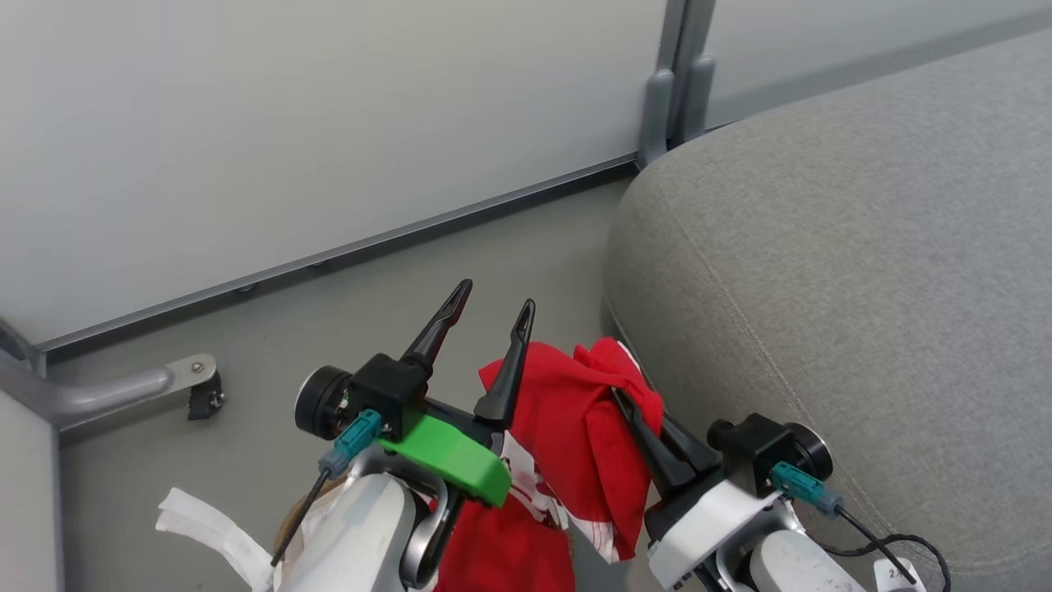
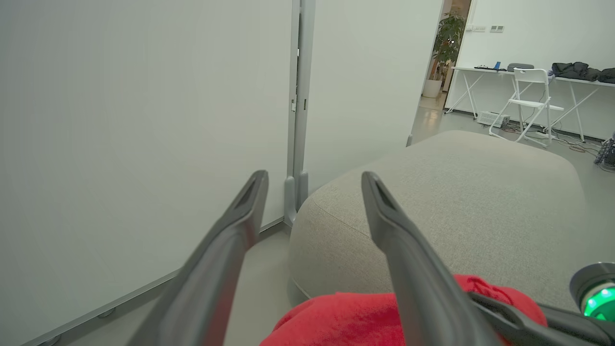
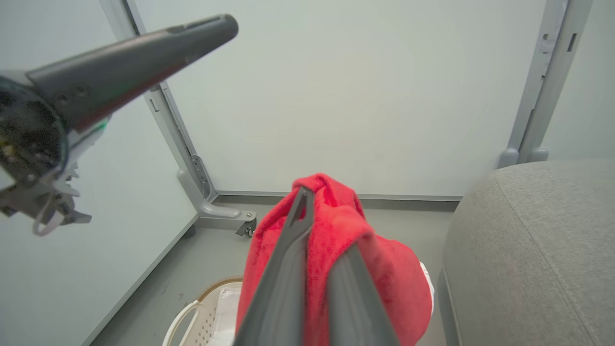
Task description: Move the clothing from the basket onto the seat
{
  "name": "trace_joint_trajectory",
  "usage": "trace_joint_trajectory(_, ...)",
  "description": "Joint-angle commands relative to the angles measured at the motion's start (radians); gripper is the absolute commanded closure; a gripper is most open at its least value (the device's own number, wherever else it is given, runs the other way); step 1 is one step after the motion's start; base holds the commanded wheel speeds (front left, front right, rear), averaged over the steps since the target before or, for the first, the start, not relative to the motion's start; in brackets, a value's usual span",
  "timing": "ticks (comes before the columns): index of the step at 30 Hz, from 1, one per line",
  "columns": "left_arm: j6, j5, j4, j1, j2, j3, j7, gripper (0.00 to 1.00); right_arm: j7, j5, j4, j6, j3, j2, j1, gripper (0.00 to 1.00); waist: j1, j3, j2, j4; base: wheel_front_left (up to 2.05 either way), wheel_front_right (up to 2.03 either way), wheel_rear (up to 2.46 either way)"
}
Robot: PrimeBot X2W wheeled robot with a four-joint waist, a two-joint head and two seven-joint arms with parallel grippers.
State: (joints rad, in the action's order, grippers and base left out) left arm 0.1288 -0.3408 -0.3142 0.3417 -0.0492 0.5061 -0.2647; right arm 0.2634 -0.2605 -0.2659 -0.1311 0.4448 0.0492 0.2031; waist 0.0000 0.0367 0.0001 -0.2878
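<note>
The red clothing [image 1: 579, 427] hangs in a bunch from my right gripper [image 1: 629, 403], which is shut on it just left of the grey seat [image 1: 822, 247]. In the right wrist view the dark fingers [image 3: 288, 259] pinch the red clothing [image 3: 384, 274] above the white basket [image 3: 192, 322]. My left gripper [image 1: 491, 311] is open beside the cloth with nothing between its fingers. In the left wrist view the left gripper [image 2: 314, 180] is spread wide, with the clothing [image 2: 346, 317] below it and the seat [image 2: 456, 202] beyond.
A pale partition wall [image 1: 329, 123] with a grey post [image 1: 674, 90] and a castor foot [image 1: 197, 386] stands behind. A white liner [image 1: 205, 526] hangs out at the lower left. A white chair [image 2: 528, 96] and tables stand far off.
</note>
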Motion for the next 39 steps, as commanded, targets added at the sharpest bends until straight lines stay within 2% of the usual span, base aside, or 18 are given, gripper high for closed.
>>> trace_joint_trajectory(1, 0.003, 0.015, -0.003, -0.015, -0.003, 0.0, 0.0, 0.0, 0.002, 0.006, 0.009, 0.001, -0.009, 0.003, -0.01, 1.0, 0.0, 0.025, -0.0001, -0.122, 0.0, 0.0, 0.0)
trace_joint_trajectory(3, 0.003, 0.021, -0.016, -0.022, -0.004, 0.004, 0.0, 0.0, 0.002, 0.007, 0.026, 0.001, -0.022, 0.003, -0.008, 1.0, 0.0, 0.035, -0.0001, -0.174, 0.0, 0.0, 0.0)
trace_joint_trajectory(7, 0.003, 0.024, -0.04, -0.027, -0.009, 0.016, 0.0, 0.0, 0.002, 0.008, 0.048, 0.001, -0.037, 0.003, -0.008, 1.0, 0.0, 0.048, -0.0001, -0.228, 0.0, 0.0, 0.0)
trace_joint_trajectory(15, 0.003, -0.003, -0.076, 0.011, -0.016, 0.09, 0.001, 0.0, 0.002, 0.042, 0.106, 0.001, -0.096, 0.003, -0.009, 1.0, 0.0, 0.085, -0.0001, -0.248, 0.0, 0.0, 0.0)
trace_joint_trajectory(21, 0.003, -0.015, -0.081, 0.029, -0.04, 0.12, 0.0, 0.0, 0.002, 0.105, 0.121, 0.001, -0.144, 0.018, 0.081, 1.0, 0.0, 0.124, -0.0001, -0.253, 0.0, 0.0, 0.0)
trace_joint_trajectory(25, 0.003, -0.013, -0.068, 0.038, -0.065, 0.117, 0.001, 0.0, 0.002, 0.141, 0.123, 0.001, -0.167, 0.082, 0.202, 1.0, 0.0, 0.163, -0.0001, -0.254, 0.0, 0.0, 0.0)
trace_joint_trajectory(31, 0.003, -0.005, -0.044, 0.07, -0.094, 0.127, 0.001, 0.0, 0.002, 0.191, 0.099, 0.001, -0.236, 0.221, 0.413, 1.0, 0.0, 0.242, -0.0001, -0.21, 0.0, 0.0, 0.0)
trace_joint_trajectory(34, 0.003, -0.003, -0.025, 0.096, -0.106, 0.14, 0.001, 0.0, 0.002, 0.233, 0.066, 0.001, -0.264, 0.302, 0.52, 1.0, 0.0, 0.29, -0.0001, -0.185, 0.0, 0.0, 0.0)
trace_joint_trajectory(39, 0.003, -0.004, -0.002, 0.14, -0.136, 0.16, 0.0, 0.0, 0.001, 0.265, -0.028, 0.001, -0.308, 0.373, 0.664, 1.0, 0.0, 0.372, -0.0001, -0.152, 0.0, 0.0, 0.0)
